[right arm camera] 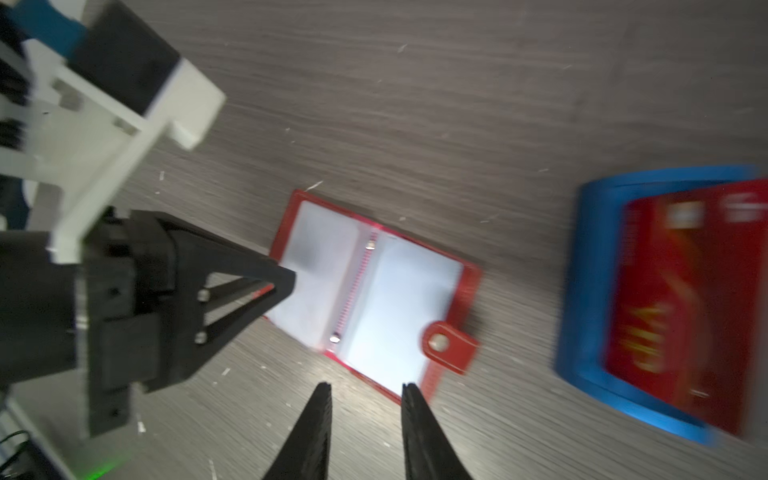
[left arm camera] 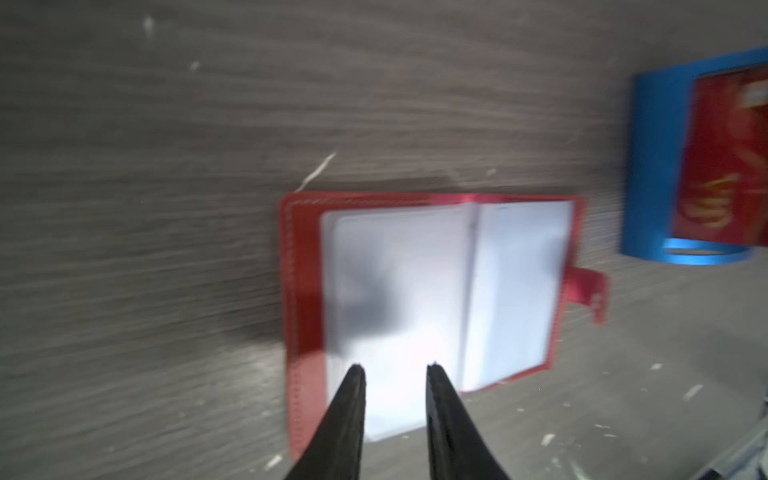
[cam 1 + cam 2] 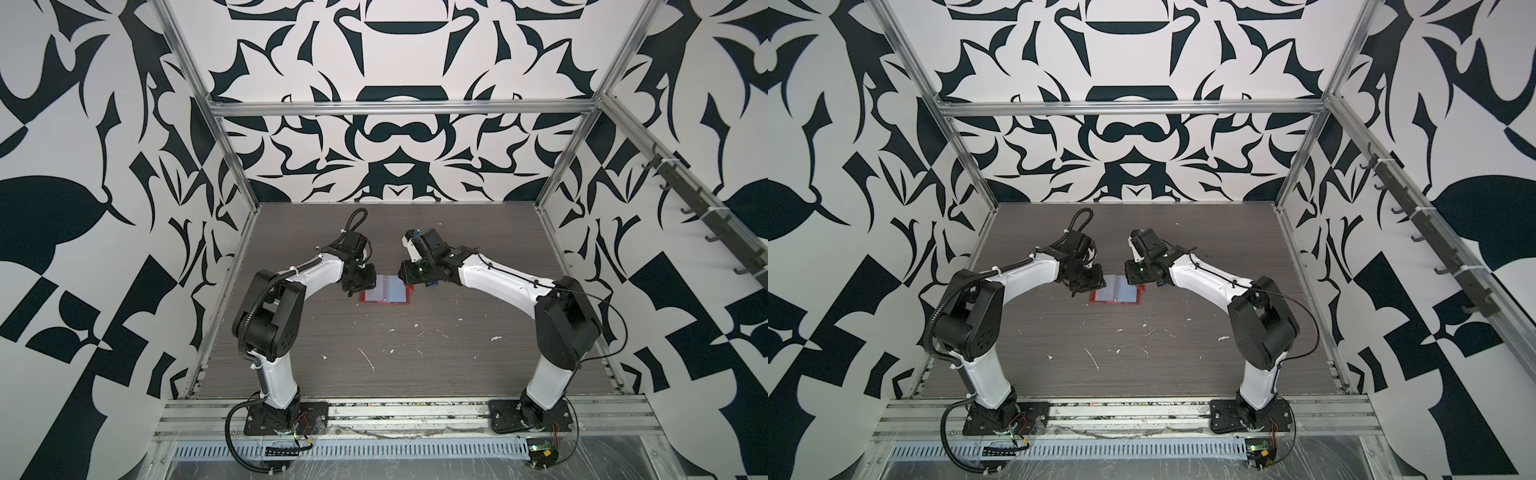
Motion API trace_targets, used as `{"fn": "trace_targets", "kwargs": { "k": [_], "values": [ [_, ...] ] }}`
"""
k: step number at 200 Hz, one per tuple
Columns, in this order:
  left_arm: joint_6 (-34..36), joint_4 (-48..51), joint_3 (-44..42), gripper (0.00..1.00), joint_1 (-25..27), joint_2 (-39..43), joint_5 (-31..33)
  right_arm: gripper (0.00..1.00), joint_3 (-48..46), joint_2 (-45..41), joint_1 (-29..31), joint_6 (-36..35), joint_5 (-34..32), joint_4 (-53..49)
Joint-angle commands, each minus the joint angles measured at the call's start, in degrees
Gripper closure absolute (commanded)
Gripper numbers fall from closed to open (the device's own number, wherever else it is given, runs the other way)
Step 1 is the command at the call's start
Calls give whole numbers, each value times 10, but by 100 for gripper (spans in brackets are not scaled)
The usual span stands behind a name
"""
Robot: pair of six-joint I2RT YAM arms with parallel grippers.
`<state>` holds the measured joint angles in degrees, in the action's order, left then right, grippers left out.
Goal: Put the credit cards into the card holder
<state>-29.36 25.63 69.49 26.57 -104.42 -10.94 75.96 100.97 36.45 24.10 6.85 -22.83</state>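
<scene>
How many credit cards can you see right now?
1: a red card sitting in the blue rack, apart from the open card holder, on its snap-tab side. Others may be stacked behind it.

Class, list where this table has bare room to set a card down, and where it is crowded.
Free: the table between card holder and arm bases; the far strip by the back wall. Crowded: around the card holder, left gripper, right gripper, blue rack.

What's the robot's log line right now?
red leather-look card holder: open flat | left tool: open, empty, over it | right tool: open, empty | red plastic card: in blue plastic rack
</scene>
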Motion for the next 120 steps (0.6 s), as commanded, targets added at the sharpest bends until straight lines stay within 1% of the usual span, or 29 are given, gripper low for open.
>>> {"fn": "trace_targets", "kwargs": {
  "k": [1, 29, 52, 89, 120],
  "values": [
    [-23, 14, 43, 67, 21, 8, -32, 65, 8, -27, -42, -38, -26, -76],
    [-41, 6, 96, 62, 51, -36, -56, 60, 10, -36, -88, -58, -11, -101],
    [-49, -2, 144, 57, 66, -75, -70, 54, 15, -26, -113, -73, 11, -112],
    [-68, -6, 221, 53, 68, -156, -105, 43, 41, 0, -129, -85, 18, -125],
    [-89, -20, 278, 50, 68, -219, -144, 42, 76, 38, -135, -93, 18, -141]
  ]
}}
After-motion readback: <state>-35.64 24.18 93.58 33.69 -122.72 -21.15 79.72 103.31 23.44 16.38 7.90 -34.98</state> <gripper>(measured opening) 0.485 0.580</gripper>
